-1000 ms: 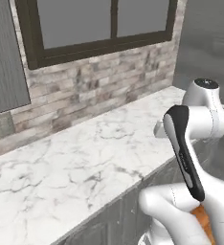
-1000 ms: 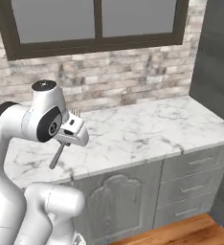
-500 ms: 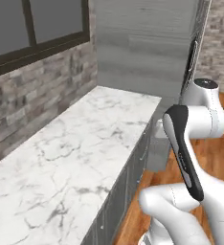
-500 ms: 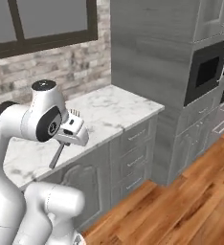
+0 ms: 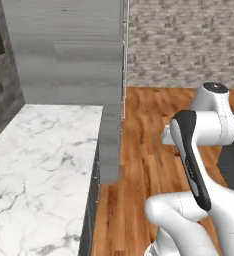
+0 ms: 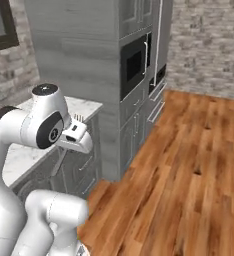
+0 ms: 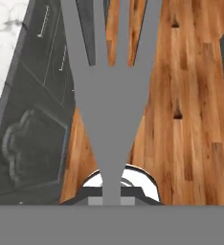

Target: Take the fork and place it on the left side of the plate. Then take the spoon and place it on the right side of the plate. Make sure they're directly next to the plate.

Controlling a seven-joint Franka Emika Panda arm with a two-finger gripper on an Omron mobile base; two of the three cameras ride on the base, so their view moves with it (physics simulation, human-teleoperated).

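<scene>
Looking forward from behind the arm [image 5: 189,155], both sharing wood floor [image 6: 189,165]; hand camera pressed close, seemingly downward.

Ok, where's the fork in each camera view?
Right base view: the fork, tines poking up left of centre, beside the wrist.
Hand view: fork runs up the middle, tines at top.
Shared landmark: marble counter, left in the left base view, also and.

Light is even and flat, with no clear source and no glare. The rendering is soft and blocky; brick and wood grain smear into blur. A faint shadow darkens the cabinet fronts [image 6: 84,165] under the surface [image 5: 39,165]. Just ahead of the tool [image 7: 111,198], the fork [image 7: 109,91] looms flat, unshaded grey, its tines oversized.
</scene>
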